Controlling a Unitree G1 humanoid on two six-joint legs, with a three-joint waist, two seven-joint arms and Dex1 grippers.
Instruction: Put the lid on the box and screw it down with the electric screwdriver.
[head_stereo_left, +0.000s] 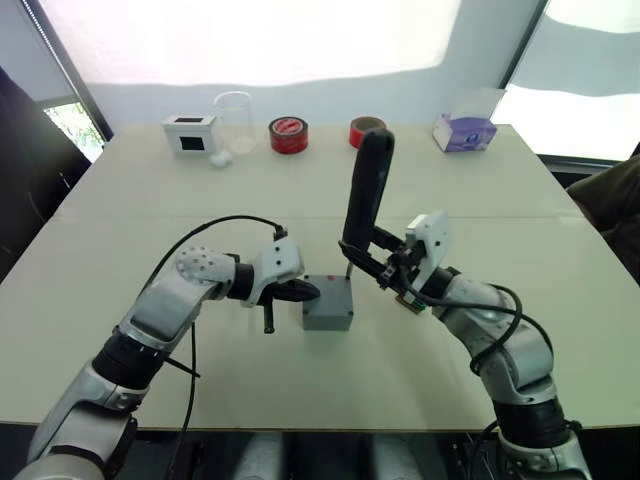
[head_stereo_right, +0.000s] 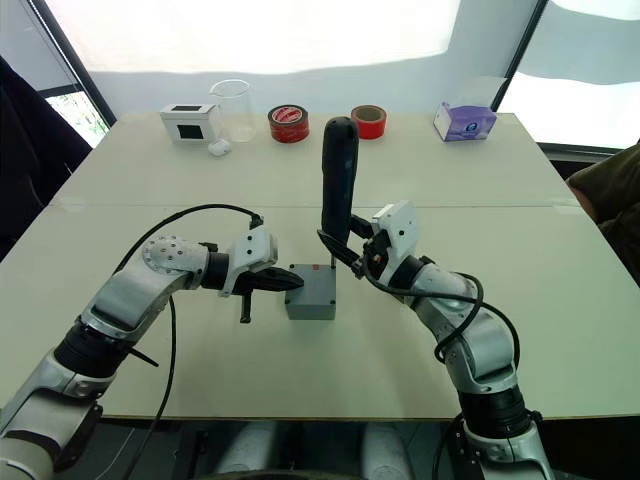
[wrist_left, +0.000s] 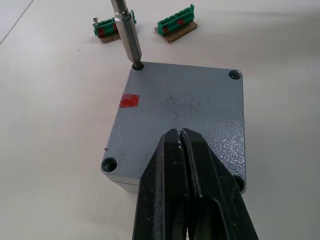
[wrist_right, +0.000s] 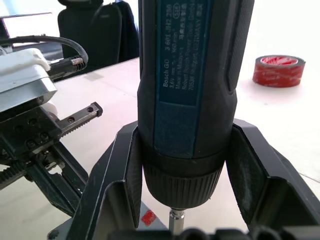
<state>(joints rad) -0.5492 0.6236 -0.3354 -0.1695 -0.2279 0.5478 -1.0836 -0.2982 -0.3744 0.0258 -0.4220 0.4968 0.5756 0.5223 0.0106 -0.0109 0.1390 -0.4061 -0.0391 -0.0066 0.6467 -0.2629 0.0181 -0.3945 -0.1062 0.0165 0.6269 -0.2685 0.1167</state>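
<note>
Closed together and pressed flat on the lid (wrist_left: 182, 112): the left gripper (wrist_left: 184, 145) fingers, steadying it on the box (head_stereo_left: 328, 304) near the table (head_stereo_left: 120, 200) middle, toward the front edge. Clamped around the electric screwdriver (head_stereo_left: 366, 195): the right gripper (wrist_right: 182, 165), bit seated in a corner screw hole. Best kept upright, pushing straight down with the lid pinned while driving.

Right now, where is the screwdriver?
The electric screwdriver stands upright near the table's middle, held in the right claw, with its bit in a corner hole of the lid on the box.
</note>
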